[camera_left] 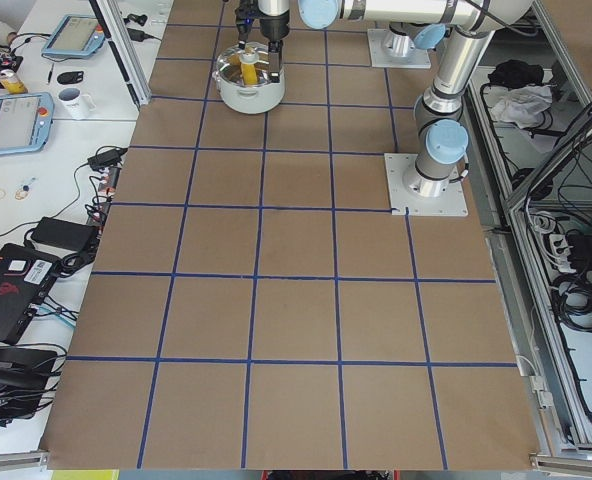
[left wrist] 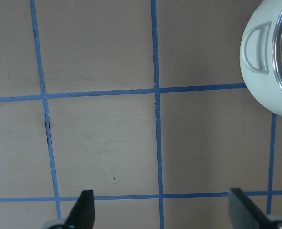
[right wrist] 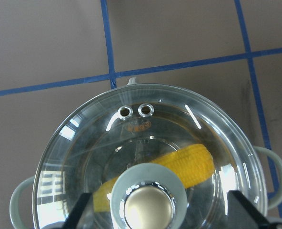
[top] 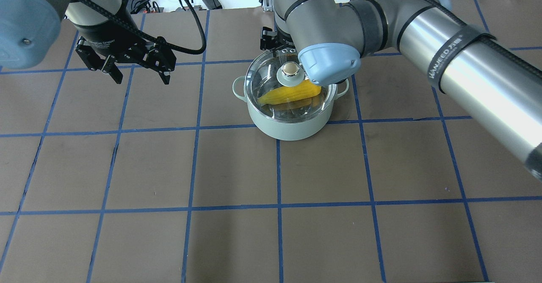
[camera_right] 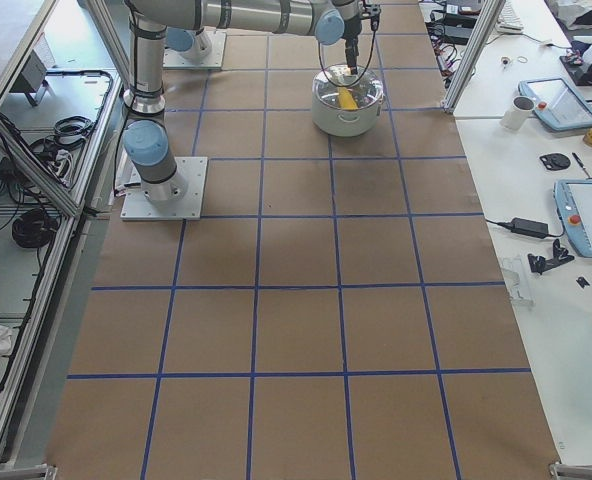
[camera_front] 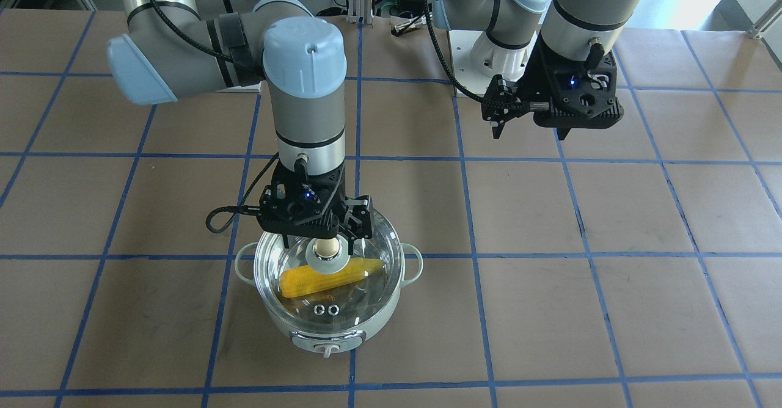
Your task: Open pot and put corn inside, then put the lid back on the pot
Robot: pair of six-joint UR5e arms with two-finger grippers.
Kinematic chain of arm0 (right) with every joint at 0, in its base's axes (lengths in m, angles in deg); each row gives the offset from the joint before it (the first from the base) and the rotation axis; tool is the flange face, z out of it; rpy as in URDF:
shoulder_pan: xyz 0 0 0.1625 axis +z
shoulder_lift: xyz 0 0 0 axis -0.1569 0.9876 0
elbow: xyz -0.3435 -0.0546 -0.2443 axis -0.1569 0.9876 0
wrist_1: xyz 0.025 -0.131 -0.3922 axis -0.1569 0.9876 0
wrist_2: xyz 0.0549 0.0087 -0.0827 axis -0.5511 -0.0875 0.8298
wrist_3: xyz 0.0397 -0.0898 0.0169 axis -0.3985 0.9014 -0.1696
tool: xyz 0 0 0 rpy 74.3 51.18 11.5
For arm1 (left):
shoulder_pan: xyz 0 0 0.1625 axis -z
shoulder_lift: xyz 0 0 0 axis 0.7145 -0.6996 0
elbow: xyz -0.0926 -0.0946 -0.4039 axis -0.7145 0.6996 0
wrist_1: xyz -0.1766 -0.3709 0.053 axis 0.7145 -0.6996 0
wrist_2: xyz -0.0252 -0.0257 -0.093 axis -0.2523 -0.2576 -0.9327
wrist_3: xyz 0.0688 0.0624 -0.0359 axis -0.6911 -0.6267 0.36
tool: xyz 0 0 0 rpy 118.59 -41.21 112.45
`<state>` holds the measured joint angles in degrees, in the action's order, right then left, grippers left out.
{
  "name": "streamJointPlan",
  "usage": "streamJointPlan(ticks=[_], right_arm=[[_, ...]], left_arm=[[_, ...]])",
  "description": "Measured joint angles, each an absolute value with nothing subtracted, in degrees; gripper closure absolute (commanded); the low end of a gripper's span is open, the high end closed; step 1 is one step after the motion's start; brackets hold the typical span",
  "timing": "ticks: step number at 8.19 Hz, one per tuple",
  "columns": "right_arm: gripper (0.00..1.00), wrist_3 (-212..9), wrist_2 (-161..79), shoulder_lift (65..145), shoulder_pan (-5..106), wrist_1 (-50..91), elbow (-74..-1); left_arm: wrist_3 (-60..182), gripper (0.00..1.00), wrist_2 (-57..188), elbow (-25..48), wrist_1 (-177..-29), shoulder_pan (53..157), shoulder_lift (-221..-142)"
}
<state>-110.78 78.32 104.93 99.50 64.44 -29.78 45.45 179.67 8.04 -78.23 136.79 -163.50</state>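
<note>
corn [camera_front: 330,277] is in, lying slantwise across the steel floor of the pot [camera_front: 333,333], and the glass lid [right wrist: 74,157] sits over it; the rim looks level all round, both side loops showing evenly beyond the glass, so i'd call it seated, though a slight offset is hard to rule out; right gripper [right wrist: 161,212] hangs straight above the lid's knob [right wrist: 148,205], fingers spread wide either side of it and touching nothing; so the step in hand, by my reckoning, is the let-go and the retreat; do it well by rising straight up, no sideways drift, or a finger could clip the knob and slide the lid off its rim; left gripper [top: 141,77] hovers open and empty over bare table [top: 211,168], well off to the left of the pot; best left out there.
</note>
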Motion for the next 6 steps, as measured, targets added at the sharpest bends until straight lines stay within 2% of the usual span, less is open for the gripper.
streamJointPlan(ticks=[6], right_arm=[[0.0, -99.1, 77.4, 123.3, 89.6, 40.2, -29.7]], left_arm=[[45.6, 0.0, 179.7, 8.1, -78.2, 136.7, -162.9]])
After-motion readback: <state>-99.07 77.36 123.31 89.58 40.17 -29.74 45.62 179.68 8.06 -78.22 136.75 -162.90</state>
